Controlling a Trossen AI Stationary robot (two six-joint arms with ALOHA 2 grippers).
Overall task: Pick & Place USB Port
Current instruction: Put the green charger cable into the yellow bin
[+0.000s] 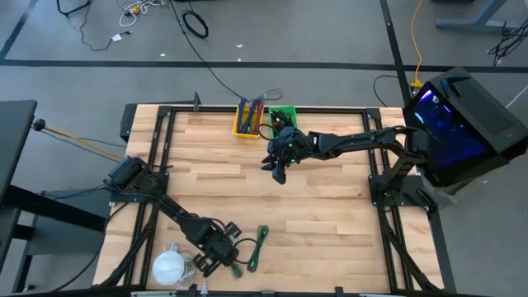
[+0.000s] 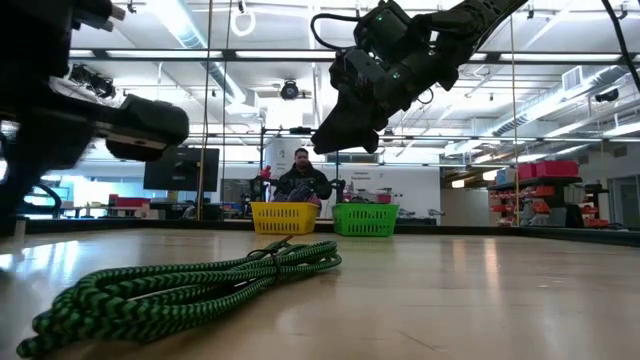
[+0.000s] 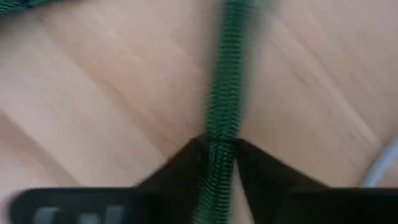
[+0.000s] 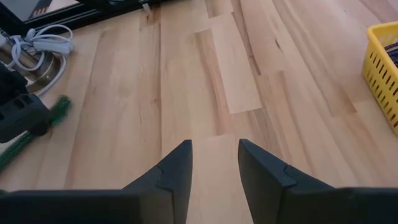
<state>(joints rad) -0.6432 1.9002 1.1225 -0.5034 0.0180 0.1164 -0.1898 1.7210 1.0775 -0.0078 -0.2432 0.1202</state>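
Note:
A green braided USB cable (image 1: 261, 243) lies coiled on the wood near the table's near edge, and it fills the foreground of the low view (image 2: 200, 285). My left gripper (image 1: 224, 256) is down at the coil's left end and is closing on a strand (image 3: 225, 81). My right gripper (image 1: 276, 172) hangs open above the middle of the table, in front of the baskets. It shows high in the low view (image 2: 325, 140), and its wrist view (image 4: 214, 155) shows bare wood between the fingers. The right wrist view also catches the cable's end (image 4: 59, 109). My left gripper is closing on one strand of the green cable (image 3: 217, 155) between its two fingers. The strand runs straight on past the fingertips, along the fingers. The rest of the coil (image 2: 250, 265) lies on the table. I cannot tell whether the part between the fingers is lifted.
A yellow basket (image 1: 247, 120) and a green basket (image 1: 285, 115) stand at the far edge. A white cable bundle (image 1: 169, 266) lies at the near left corner. A black frame rail (image 1: 165, 148) borders the table. A person (image 2: 300, 180) sits beyond the baskets.

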